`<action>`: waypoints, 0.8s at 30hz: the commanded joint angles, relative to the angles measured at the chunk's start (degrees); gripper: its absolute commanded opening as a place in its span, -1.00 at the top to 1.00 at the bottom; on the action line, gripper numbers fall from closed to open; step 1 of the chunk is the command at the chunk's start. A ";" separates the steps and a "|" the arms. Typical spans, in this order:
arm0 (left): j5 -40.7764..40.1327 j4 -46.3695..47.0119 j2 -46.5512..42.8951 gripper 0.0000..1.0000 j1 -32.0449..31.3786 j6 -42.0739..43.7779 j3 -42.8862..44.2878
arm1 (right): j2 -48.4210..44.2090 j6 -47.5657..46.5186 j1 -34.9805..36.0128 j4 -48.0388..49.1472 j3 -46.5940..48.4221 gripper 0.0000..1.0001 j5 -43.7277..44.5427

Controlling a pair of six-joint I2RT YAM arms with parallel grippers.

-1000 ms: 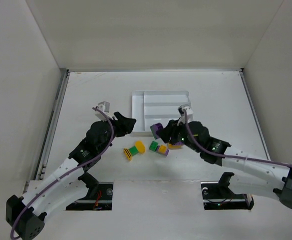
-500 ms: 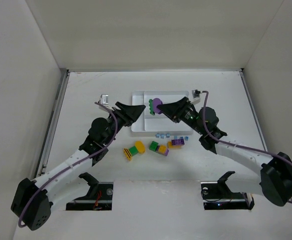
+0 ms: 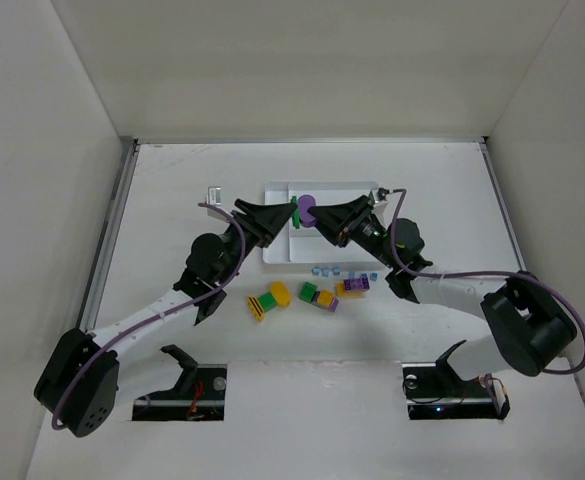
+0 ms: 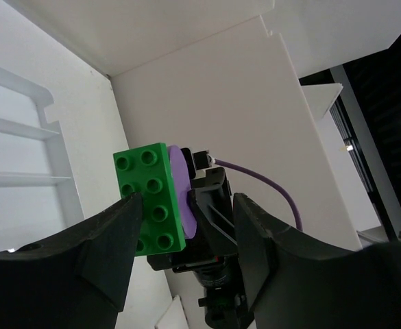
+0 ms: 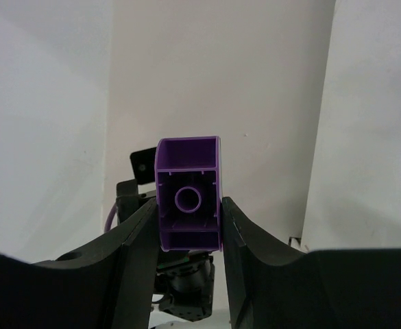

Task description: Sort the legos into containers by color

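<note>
My right gripper (image 3: pixel 317 214) is shut on a purple brick (image 5: pixel 188 203) and holds it in the air above the white tray (image 3: pixel 332 188). A green brick (image 4: pixel 149 199) is stuck to the far side of the purple brick (image 4: pixel 181 188). My left gripper (image 3: pixel 280 218) is open and faces the right one. Its jaws stand wide apart, with the green brick by the tip of the left finger (image 4: pixel 111 240). On the table lie a green and yellow stack (image 3: pixel 268 300), a green, yellow and purple stack (image 3: pixel 319 296), a yellow and purple stack (image 3: pixel 354 286) and tiny light-blue bricks (image 3: pixel 327 270).
The tray's dividers show at the left of the left wrist view (image 4: pixel 15 151). White walls enclose the table on three sides. Both arm bases sit at the near edge.
The right gripper lifted the purple and green brick a little higher above the tray. The left gripper rose and moved right to meet it.
</note>
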 commanded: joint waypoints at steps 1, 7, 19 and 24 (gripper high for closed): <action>1.23 5.53 0.16 -0.03 0.33 -1.33 0.07 | 0.66 3.40 -0.11 9.84 0.63 0.49 -0.45; 0.62 4.13 -0.28 -0.02 1.64 -1.24 -0.89 | 0.22 2.87 -0.46 10.81 0.02 0.49 -0.10; 1.23 5.88 3.15 0.05 0.77 -1.33 0.77 | 3.74 3.40 0.06 13.10 0.89 0.49 -0.89; 0.62 5.88 3.06 0.24 0.59 -1.24 0.51 | 4.44 3.49 0.15 13.18 1.16 0.49 -0.89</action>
